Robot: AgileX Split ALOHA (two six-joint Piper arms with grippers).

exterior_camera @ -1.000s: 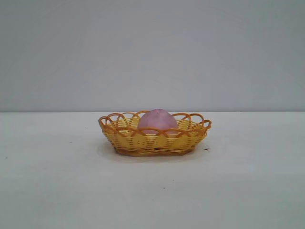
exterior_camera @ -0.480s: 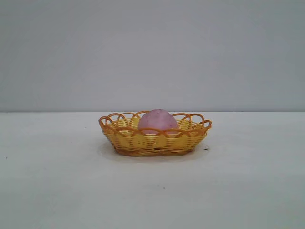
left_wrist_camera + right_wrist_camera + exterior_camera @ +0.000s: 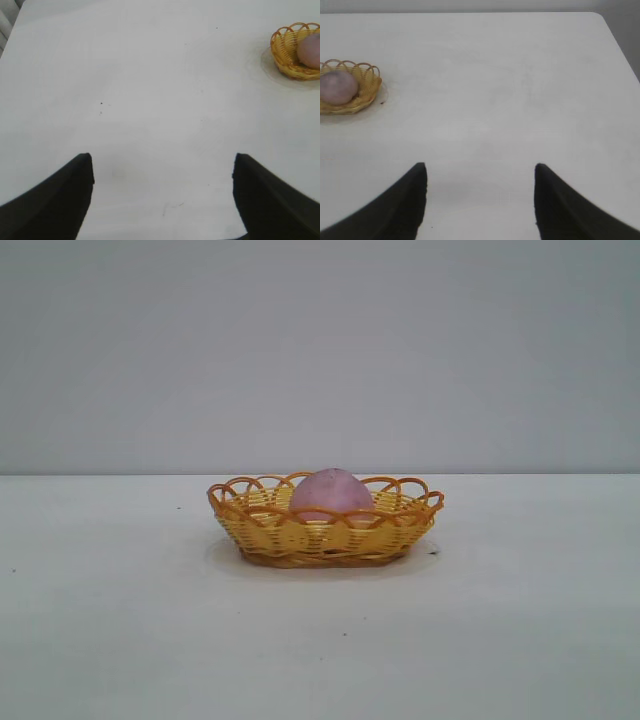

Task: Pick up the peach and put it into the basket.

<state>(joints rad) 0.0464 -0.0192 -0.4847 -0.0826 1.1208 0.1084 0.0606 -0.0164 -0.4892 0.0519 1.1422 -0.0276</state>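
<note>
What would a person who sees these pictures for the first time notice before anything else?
The eye goes first to the yellow-orange basket, the only colourful thing on the white table, with the pink peach already lying inside it. Next come the two dark grippers: the left gripper and the right gripper both hang open and empty over bare table, far from the basket.

This is looking like a lab or robot test bench rather than a home. A plain white table [image 3: 120,640] is spreading bare across the exterior view, and a blank grey wall [image 3: 320,350] is standing straight behind it with no decoration. Only staged props are sitting out: a wicker basket [image 3: 300,535] holding a peach [image 3: 330,492], nothing of household clutter.
</note>
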